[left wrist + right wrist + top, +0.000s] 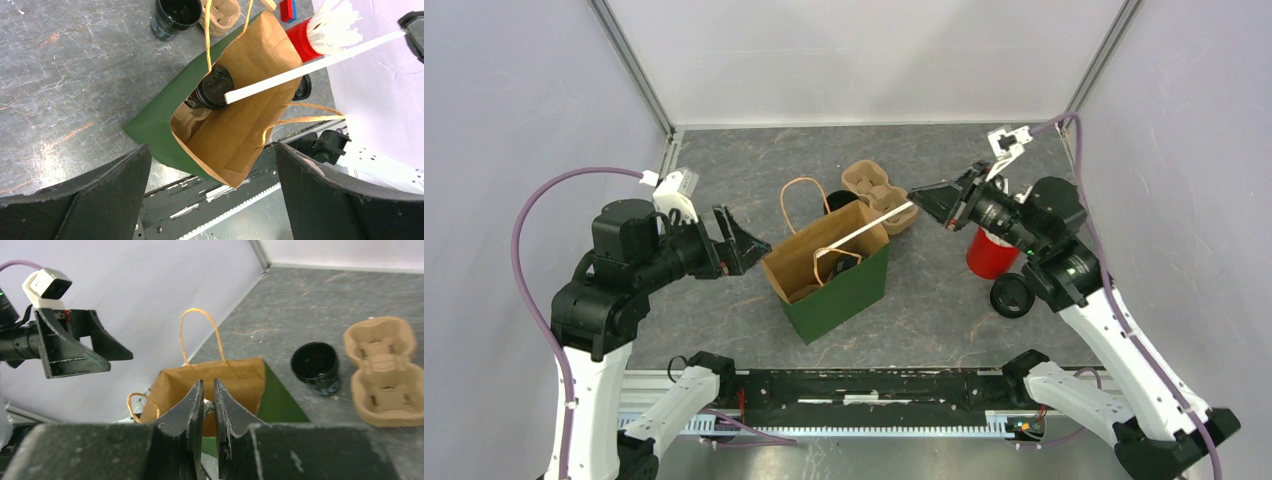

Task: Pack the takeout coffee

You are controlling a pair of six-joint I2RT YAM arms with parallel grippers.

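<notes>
The coffee (214,89) – black cup, lid on – is found upright inside the bag (849,292), seated in what appears to be a pulp carrier (186,125) at the bag's bottom. The main packing step is judged done.

A white stick (310,67) is pinched by the right pincer (919,198), whose jaws are pressed almost together on it. The stick's free end is held over the coffee's lid, apparently so that it can be dropped in beside the cup. Whether the tip touches the lid cannot be told.

The left pincer (746,248) is spread wide and empty, just beside the bag's mouth – judged to be held clear so that its camera looks into the opening.

Behind the bag, an open cup (838,200) with no lid and a tray (876,186) stand on the worktop (724,160). A red cup (990,256) of sticks is noted near the right arm.
</notes>
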